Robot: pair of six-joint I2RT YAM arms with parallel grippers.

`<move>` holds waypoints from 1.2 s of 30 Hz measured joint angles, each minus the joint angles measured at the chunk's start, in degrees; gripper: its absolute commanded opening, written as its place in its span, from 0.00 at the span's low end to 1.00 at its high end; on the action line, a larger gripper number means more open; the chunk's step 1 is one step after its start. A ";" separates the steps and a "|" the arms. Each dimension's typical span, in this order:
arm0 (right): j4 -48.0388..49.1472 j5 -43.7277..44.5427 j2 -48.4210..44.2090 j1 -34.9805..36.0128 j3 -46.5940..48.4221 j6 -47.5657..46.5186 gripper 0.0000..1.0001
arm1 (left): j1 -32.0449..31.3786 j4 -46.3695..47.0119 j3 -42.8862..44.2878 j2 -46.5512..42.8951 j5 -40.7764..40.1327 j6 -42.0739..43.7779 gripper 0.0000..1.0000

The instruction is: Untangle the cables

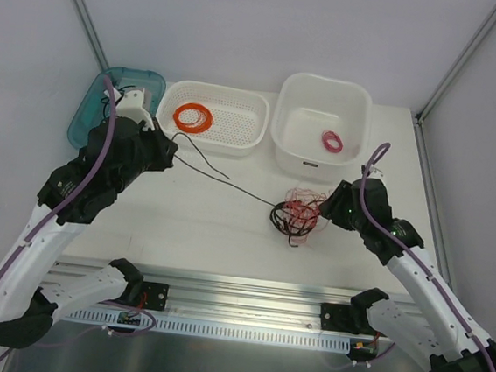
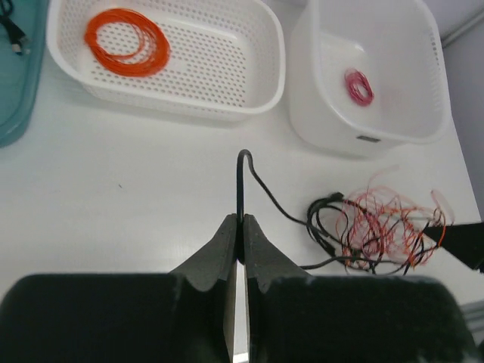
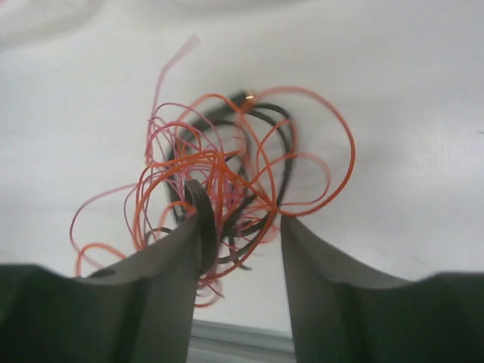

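Note:
The cables (image 1: 300, 214) are a loose tangle of black, orange-red and pinkish wires lying on the white table right of centre. One black cable (image 1: 222, 176) runs out of the tangle leftward and up to my left gripper (image 1: 165, 152). In the left wrist view that gripper (image 2: 242, 225) is shut on the black cable short of its end, with the tangle (image 2: 378, 231) off to the right. My right gripper (image 1: 329, 210) is at the tangle's right side. In the right wrist view it (image 3: 242, 219) is open, and loops of the tangle (image 3: 227, 166) lie between and around its fingers.
A perforated white basket (image 1: 235, 136) at the back holds a neat orange coil (image 1: 192, 116). To its right, a white tub (image 1: 302, 125) contains a small pink coil (image 1: 332, 141). A teal tray (image 1: 144, 79) sits back left, partly behind my left arm. An aluminium rail (image 1: 245, 304) borders the near edge.

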 measured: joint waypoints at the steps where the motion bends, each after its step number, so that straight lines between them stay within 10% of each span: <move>1: -2.73 0.70 0.44 -0.85 0.00 -0.98 0.57 | 1.07 0.04 0.07 -0.37 -0.04 0.02 0.00; 5: -10.88 1.86 2.82 -1.62 -0.04 -4.48 0.75 | 2.08 0.24 -2.97 -1.99 1.81 -0.26 0.00; 15: -14.51 0.72 5.60 0.24 4.68 -9.14 0.76 | 2.12 -1.57 -23.82 -3.72 2.40 -1.07 0.00; 23: -14.64 -0.28 7.19 1.60 4.98 -9.14 0.80 | 2.84 -1.88 -27.85 -0.09 1.14 1.07 0.78; 29: -14.99 -0.15 7.15 1.68 5.35 -9.18 0.83 | 1.03 -0.35 -26.95 4.66 9.79 6.32 0.89; 36: -15.87 1.09 5.68 1.73 5.35 -9.05 0.91 | -17.07 9.77 -25.62 10.05 15.47 13.73 0.89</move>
